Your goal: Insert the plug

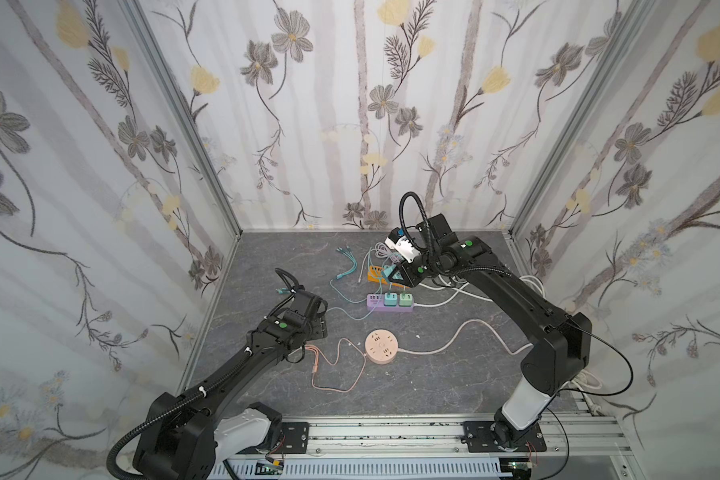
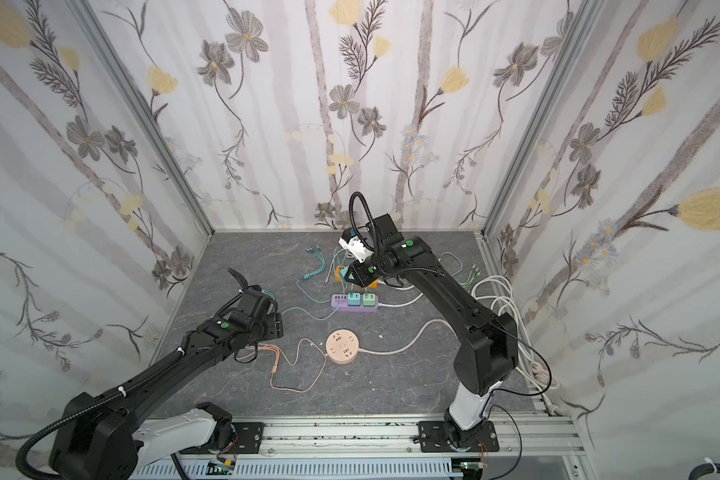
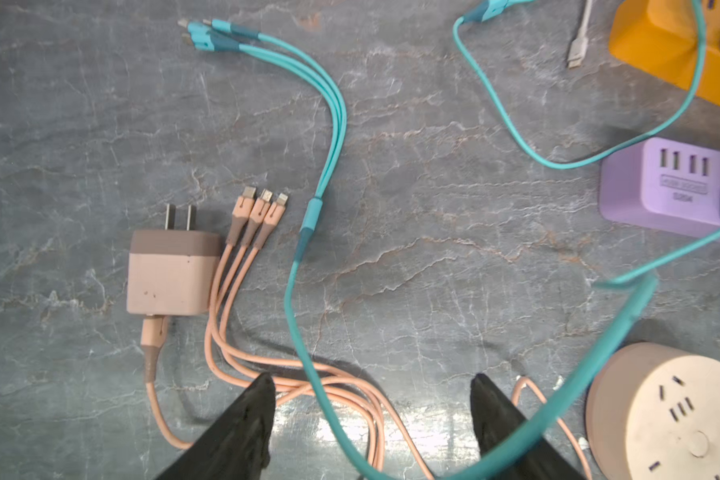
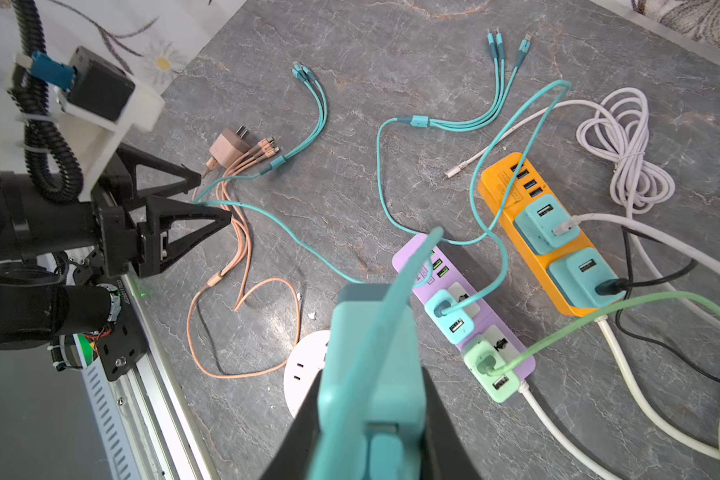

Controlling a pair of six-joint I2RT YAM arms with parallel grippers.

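Right gripper (image 4: pixel 373 374) is clamped on the teal plug (image 4: pixel 371 332), holding it off the table (image 4: pixel 350 62) near the purple strip (image 4: pixel 404 255) and the orange strip (image 4: pixel 495 187). Left gripper (image 3: pixel 373 382) stands apart, gripping nothing; a teal cable (image 3: pixel 310 216) crosses between its fingers.

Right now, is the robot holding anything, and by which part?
The right gripper pinches the teal charger plug by its two sides. The left gripper is open and grips nothing.
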